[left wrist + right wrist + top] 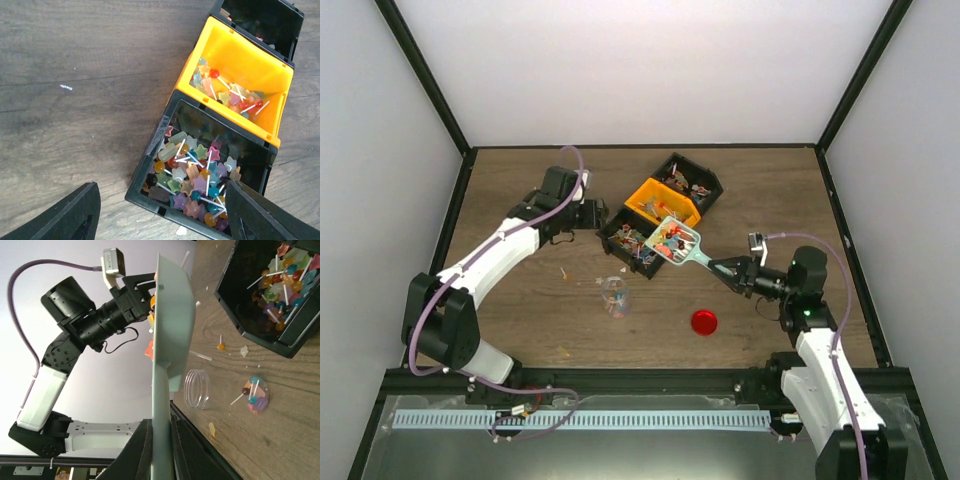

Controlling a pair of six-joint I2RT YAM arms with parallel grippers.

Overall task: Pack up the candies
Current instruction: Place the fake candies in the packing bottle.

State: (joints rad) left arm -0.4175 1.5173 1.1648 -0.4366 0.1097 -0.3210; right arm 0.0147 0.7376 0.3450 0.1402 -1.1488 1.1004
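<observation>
The brown wooden table (520, 320) carries a slanted row of three open bins, which stands about midway between its left and right edges and nearer to the far edge. The row is made of the nearer black plastic bin (150, 165), the orange plastic bin (240, 55) and the far black plastic bin (698, 180).

The left gripper (592, 216) is released. Its jaws stand wide at the left corner of the nearer black bin and grasp nothing.

The right gripper (720, 264) is clenched on the handle of the teal plastic scoop (686, 246), which hangs over the row of bins. The small clear round jar (615, 297) stands upright and open nearer to the near edge, and the red round lid (704, 321) lies flat to its right, well apart from it.

The candies (668, 236) are tiny stars and balls on thin sticks. One heap sits in the scoop, many fill the bins, a few are already in the jar, and some lie loose on the wood.

The step in hand is probably to bring the loaded scoop to the jar. The scoop is much wider than the jar mouth, so I think it should travel level and stop with its front lip just above the rim. A slow tilt is safer, because the sticks can catch together and fall out as one lump. The light jar may tip if the scoop touches it.
</observation>
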